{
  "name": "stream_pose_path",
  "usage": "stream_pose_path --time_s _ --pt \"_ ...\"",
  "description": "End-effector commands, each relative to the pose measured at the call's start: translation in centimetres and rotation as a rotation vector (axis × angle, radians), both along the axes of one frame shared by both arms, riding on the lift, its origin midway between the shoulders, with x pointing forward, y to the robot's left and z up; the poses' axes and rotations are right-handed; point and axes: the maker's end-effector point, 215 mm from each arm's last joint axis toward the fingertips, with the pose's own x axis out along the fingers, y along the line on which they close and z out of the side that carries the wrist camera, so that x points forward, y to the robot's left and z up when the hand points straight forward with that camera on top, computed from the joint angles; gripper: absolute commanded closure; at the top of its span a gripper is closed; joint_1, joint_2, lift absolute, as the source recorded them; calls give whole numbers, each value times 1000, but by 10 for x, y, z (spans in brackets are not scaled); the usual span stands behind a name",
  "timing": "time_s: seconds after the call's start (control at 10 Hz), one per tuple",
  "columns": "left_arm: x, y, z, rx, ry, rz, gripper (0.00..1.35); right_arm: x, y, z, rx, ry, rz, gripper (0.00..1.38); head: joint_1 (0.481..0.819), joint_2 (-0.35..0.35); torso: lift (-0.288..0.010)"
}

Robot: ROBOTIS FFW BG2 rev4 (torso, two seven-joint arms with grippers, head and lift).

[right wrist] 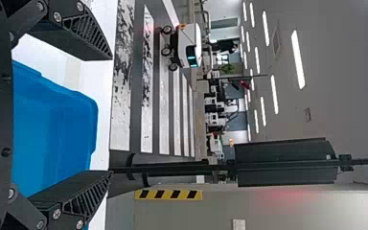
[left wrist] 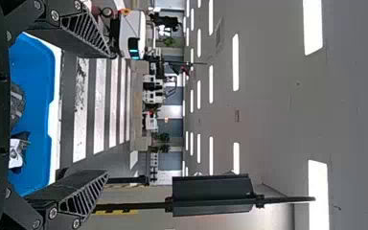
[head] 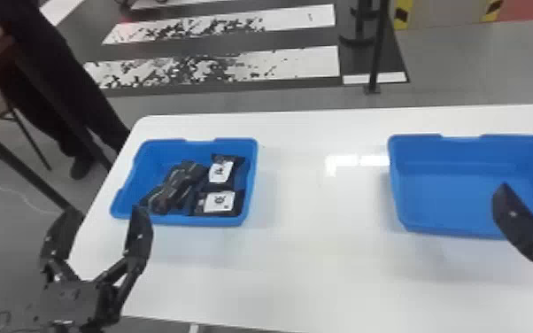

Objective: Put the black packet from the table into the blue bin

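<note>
Black packets lie inside the left blue bin on the tabletop, while left fingers and right fingers are wide apart and empty, likely because nothing needs carrying.

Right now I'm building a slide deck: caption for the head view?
Black packets lie in the left-hand blue bin; left gripper open, nearer the camera.
</note>
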Motion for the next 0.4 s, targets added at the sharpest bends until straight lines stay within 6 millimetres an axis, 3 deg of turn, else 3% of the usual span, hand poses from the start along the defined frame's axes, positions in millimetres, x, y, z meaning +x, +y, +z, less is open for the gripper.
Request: stream_pose_path --time_s 0.0,0.3 --pt "0 0 0 -4 0 3 174 0 0 0 0 1 0 173 695 177 -110" --pt "0 1 -1 -6 2 3 174 0 0 0 0 -1 0 173 695 178 -110"
